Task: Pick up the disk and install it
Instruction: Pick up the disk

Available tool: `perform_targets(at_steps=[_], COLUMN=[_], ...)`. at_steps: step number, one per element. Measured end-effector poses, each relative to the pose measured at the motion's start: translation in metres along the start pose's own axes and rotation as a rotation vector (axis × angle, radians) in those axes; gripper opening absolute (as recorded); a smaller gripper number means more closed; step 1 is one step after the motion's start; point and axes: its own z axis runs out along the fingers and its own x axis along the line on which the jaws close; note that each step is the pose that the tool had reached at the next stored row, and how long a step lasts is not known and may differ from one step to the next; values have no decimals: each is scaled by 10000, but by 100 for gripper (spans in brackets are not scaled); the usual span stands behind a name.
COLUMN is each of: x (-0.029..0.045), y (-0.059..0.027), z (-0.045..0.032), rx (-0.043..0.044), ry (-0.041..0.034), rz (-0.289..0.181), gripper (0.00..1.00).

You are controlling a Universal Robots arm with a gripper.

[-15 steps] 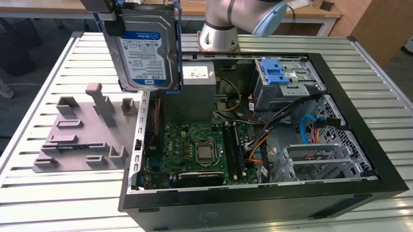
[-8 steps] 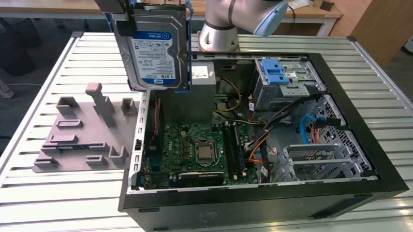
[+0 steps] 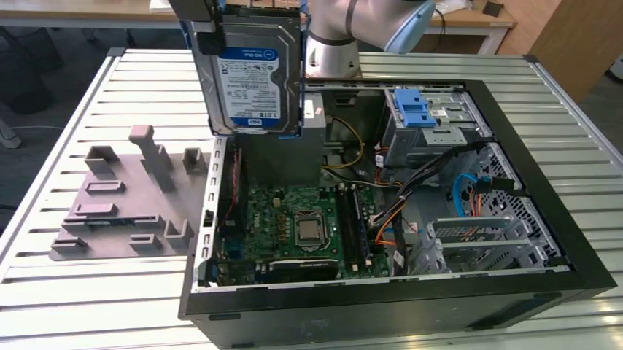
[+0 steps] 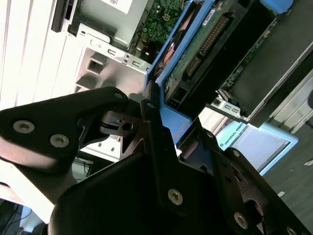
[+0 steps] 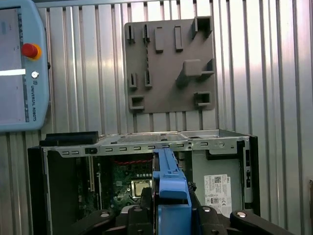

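From where I stand the gripper is closed hard on the blue end rail of the disk. The disk hangs upright in the upper left-centre of the exterior view, above the open computer case. Held by one narrow edge, it could swing or slip, I'd say, and clip the case wall or the loose cables near the drive cage. Its white-and-blue label faces outward with dark print on it, and a white sticker sits on a grey box inside the case.
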Motion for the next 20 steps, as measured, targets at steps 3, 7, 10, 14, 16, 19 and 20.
perform_targets(at_steps=[3, 7, 10, 14, 16, 19, 20], x=[12, 16, 14, 11, 8, 5, 4], y=[-67, -138, -170, -231, -272, -335, -354], z=[6, 14, 18, 22, 23, 25, 26], rx=[-3, -4, -4, -4, -4, -4, -4], ry=[-1, -1, -1, -1, -1, -2, -1], rz=[-1, -6, -7, -7, -8, -7, -7], gripper=[36, 36, 36, 36, 36, 36, 36])
